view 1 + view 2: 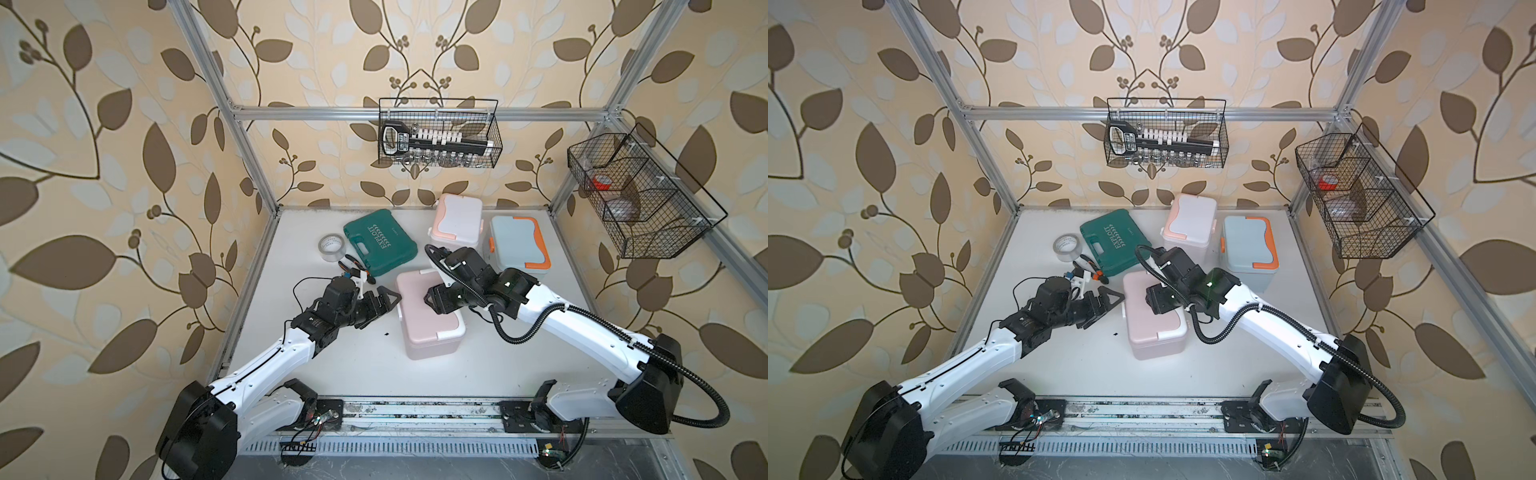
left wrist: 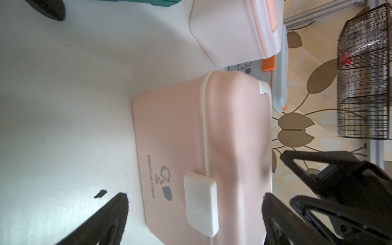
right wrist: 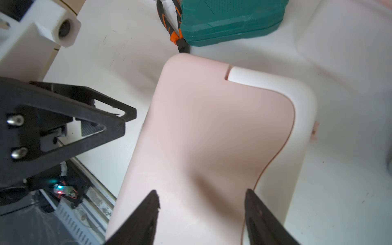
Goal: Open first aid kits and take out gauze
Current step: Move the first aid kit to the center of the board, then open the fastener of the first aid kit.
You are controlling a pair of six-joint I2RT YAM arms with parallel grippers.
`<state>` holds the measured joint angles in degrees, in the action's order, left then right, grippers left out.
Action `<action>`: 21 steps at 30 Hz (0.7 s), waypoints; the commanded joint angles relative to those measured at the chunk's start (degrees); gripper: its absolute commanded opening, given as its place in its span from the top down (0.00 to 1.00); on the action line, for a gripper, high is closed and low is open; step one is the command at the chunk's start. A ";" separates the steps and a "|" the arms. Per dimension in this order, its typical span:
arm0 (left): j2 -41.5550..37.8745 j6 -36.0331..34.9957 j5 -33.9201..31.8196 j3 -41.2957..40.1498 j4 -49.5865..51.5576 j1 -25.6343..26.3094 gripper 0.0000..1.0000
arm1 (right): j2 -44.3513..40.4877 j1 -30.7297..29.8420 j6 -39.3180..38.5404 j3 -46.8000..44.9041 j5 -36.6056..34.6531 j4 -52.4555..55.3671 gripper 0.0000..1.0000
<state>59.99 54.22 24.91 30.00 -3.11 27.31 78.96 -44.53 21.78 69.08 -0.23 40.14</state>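
Observation:
Three first aid kits stand shut in both top views: a dusty pink one [image 1: 428, 328] in the middle, a white one with peach trim [image 1: 457, 220] at the back, and a light blue one with orange trim [image 1: 517, 243] to its right. My left gripper [image 1: 390, 301] is open beside the pink kit's left side. In the left wrist view its jaws stand wide on either side of the white latch [image 2: 200, 203]. My right gripper [image 3: 201, 192] hangs open just over the pink lid [image 3: 212, 131], nothing between its fingers. The gauze is hidden.
A dark green case [image 1: 380, 243] lies at the back left, with a grey tape roll [image 1: 332, 248] and orange-handled pliers [image 1: 355, 270] beside it. One wire basket [image 1: 440, 133] hangs on the back rail and another [image 1: 640, 195] on the right rail.

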 commanded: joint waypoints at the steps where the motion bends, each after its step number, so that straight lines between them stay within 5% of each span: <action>1: 2.39 3.58 7.10 -1.70 -15.65 -0.85 0.01 | 1.32 -0.62 -0.15 1.52 -0.97 1.69 0.51; 8: 9.83 4.26 12.02 -1.14 -25.01 -0.94 0.02 | 2.07 -1.08 0.46 -0.32 1.95 1.08 0.63; 21: 14.28 9.08 16.81 -4.87 -39.63 -0.94 0.08 | 2.91 -1.66 2.15 -3.30 5.05 -0.33 0.62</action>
<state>76.03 62.17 38.94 25.85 -36.75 26.52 80.42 -45.63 22.96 67.66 3.25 38.79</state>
